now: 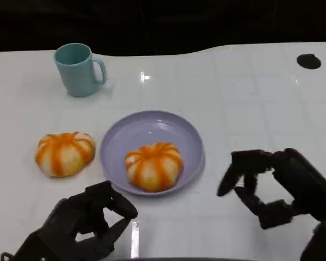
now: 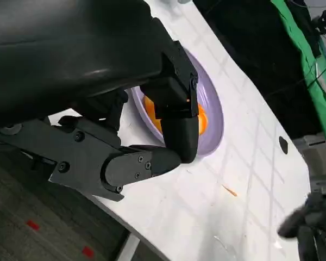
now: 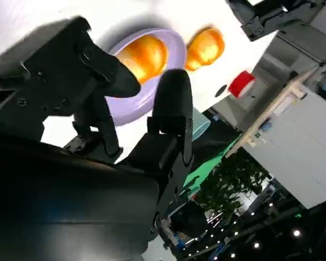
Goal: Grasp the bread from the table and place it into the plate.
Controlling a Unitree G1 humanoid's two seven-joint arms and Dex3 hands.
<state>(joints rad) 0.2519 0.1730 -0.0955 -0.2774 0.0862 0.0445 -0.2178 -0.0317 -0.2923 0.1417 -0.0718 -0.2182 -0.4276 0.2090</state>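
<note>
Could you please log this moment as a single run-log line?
bread in plate: yes | second bread: on table | left hand: empty | right hand: empty

No readable text, labels or numbers.

You are looking at a glossy white table reflecting overhead light, darkness lying beyond its far edge. A green backdrop is hanging nearby, and grey carpet is showing below.
</note>
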